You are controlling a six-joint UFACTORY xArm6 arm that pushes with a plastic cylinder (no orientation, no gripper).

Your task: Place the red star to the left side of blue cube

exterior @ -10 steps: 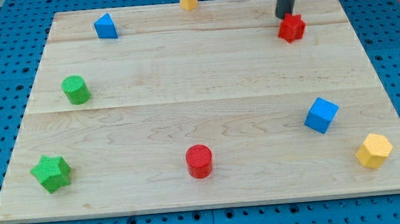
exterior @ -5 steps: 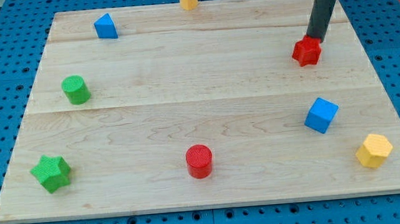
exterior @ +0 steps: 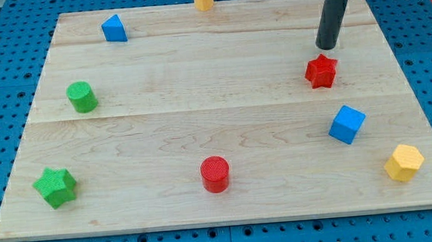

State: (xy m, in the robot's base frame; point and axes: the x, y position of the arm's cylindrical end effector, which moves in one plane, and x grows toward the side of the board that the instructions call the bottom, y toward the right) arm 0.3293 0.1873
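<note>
Red star (exterior: 321, 72) sat on the wooden counter (exterior: 199, 99), above and slightly left of the blue cube (exterior: 347, 124), apart from it. My tip (exterior: 326, 46) stood just above the star. No claw was fitted. Remaining, by my judgement: push the star down to the cube's left.

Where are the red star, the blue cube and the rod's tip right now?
red star (exterior: 321, 72), camera view, its top face.
blue cube (exterior: 347, 124), camera view, its middle.
my tip (exterior: 326, 46), camera view, rod's very end.
</note>
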